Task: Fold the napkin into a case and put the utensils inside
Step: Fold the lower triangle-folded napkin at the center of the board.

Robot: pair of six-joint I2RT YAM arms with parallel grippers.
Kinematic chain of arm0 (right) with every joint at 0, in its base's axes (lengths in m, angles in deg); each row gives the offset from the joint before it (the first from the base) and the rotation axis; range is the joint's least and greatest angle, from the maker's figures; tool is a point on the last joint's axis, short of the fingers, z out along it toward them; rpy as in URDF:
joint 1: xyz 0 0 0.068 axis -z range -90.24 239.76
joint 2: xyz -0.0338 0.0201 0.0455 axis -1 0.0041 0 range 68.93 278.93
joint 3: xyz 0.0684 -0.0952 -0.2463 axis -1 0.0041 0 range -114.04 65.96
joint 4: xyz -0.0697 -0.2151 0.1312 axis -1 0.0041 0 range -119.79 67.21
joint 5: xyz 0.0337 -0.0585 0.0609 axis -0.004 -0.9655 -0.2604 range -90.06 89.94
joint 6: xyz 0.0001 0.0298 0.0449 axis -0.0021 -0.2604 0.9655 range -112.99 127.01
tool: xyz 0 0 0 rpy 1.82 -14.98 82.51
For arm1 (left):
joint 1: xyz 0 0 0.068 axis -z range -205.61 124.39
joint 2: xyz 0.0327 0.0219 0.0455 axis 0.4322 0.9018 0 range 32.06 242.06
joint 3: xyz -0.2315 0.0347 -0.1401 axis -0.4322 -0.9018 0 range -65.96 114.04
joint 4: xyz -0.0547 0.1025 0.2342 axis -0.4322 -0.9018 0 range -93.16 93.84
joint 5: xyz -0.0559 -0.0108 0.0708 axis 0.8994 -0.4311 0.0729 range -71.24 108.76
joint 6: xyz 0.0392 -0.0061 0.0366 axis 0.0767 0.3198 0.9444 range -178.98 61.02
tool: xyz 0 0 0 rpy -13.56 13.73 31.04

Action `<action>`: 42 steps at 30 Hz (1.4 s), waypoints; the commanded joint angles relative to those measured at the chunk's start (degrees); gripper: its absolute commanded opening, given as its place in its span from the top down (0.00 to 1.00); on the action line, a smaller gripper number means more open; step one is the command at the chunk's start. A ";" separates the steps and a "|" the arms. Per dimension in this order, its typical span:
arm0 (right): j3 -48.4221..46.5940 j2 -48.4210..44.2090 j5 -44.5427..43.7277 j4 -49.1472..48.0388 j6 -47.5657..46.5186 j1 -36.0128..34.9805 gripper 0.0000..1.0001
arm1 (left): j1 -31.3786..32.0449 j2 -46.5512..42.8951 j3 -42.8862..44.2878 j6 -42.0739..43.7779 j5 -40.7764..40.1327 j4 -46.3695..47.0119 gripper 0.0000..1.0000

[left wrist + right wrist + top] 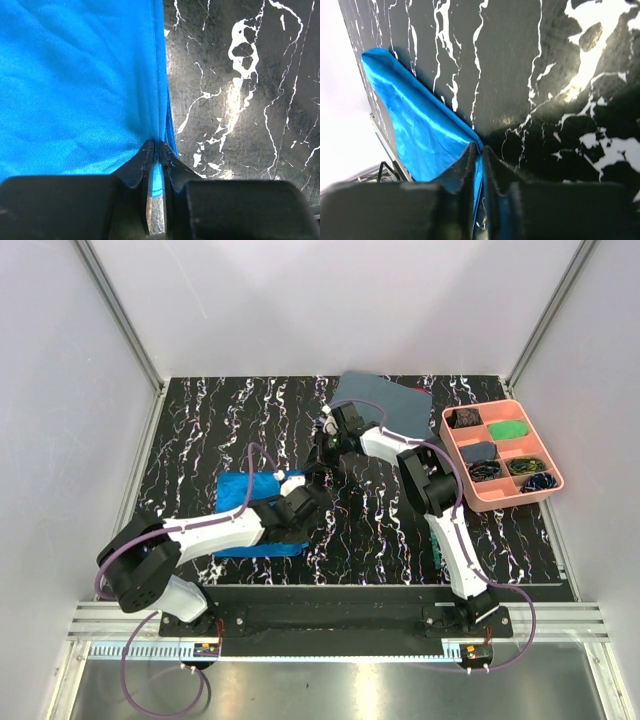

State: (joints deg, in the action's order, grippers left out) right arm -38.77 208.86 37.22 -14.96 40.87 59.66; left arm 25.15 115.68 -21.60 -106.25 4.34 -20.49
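left gripper (156, 150) and right gripper (479, 150) pinch thin, glossy napkin (75, 85).

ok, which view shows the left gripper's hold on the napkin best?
Left wrist: left gripper shut on the napkin edge, close up. Top external: the arm covers that pinch. Right wrist: only the right gripper pinching the napkin elsewhere.

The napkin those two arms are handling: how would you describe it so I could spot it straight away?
Look at the black, white-veined table; left of its middle lies the napkin, a bright royal-blue, slightly shiny cloth. The left gripper and the right gripper each pinch its edge. The grey-blue cloth at the far edge, beside the pink tray, is dull by comparison.
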 commanded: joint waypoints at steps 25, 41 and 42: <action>0.48 -5.81 -10.53 14.08 -16.02 1.28 0.62 | 1.11 -18.03 3.02 -0.37 0.00 -3.86 0.31; 34.38 -28.40 -4.59 0.39 -2.50 -6.70 0.00 | -24.39 -38.88 1.52 7.36 10.98 -11.96 0.33; 35.81 -29.45 -3.71 -3.11 -1.53 -7.68 0.00 | -24.74 -38.88 1.61 7.45 11.16 -12.05 0.33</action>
State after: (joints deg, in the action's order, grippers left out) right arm -9.61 183.69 29.87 -8.82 33.60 56.86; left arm 1.92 76.70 -20.66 -101.53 11.14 -31.82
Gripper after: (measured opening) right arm 0.993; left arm 0.674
